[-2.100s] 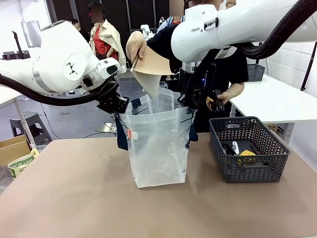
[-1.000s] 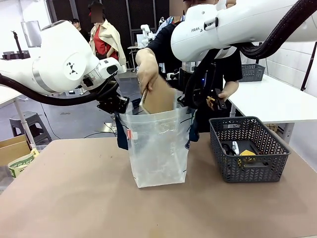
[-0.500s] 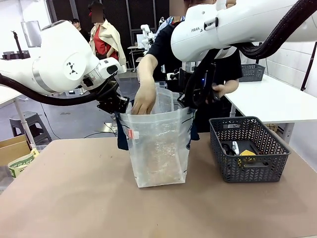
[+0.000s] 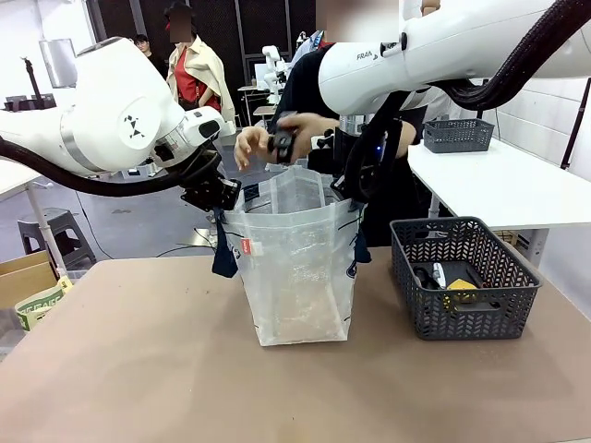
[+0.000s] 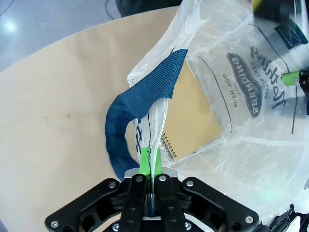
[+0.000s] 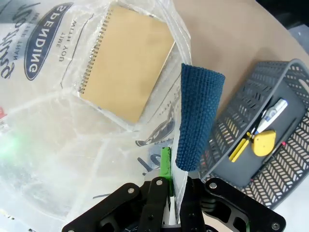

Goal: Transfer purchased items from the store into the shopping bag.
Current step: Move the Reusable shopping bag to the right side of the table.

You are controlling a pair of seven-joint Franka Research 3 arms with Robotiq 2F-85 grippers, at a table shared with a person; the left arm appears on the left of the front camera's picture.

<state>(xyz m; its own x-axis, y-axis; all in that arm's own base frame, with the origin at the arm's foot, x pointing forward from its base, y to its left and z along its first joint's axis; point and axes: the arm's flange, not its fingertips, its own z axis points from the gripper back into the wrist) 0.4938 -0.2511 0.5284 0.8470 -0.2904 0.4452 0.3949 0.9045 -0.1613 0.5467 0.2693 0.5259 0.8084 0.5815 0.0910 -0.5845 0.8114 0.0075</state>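
front cam: fixed on the robot's side, looking level across the desk (image 4: pixel 138 369) at the person; medium range, with the whole bag (image 4: pixel 295 277) and the basket (image 4: pixel 462 305) in shot
left wrist cam: super close, looking down past the left hand (image 5: pixel 151 157) into the bag from one rim
right wrist cam: same deal over the right hand (image 6: pixel 170 169) at the opposite rim, basket off to the side
shared: all three catch the bag; both wrist cams see the notebook (image 5: pixel 190 116) inside

My left end effector (image 5: pixel 150 158) and right end effector (image 6: pixel 172 173) are pinched closed on the shopping bag (image 4: pixel 295 277) rim, arms reaching inward.
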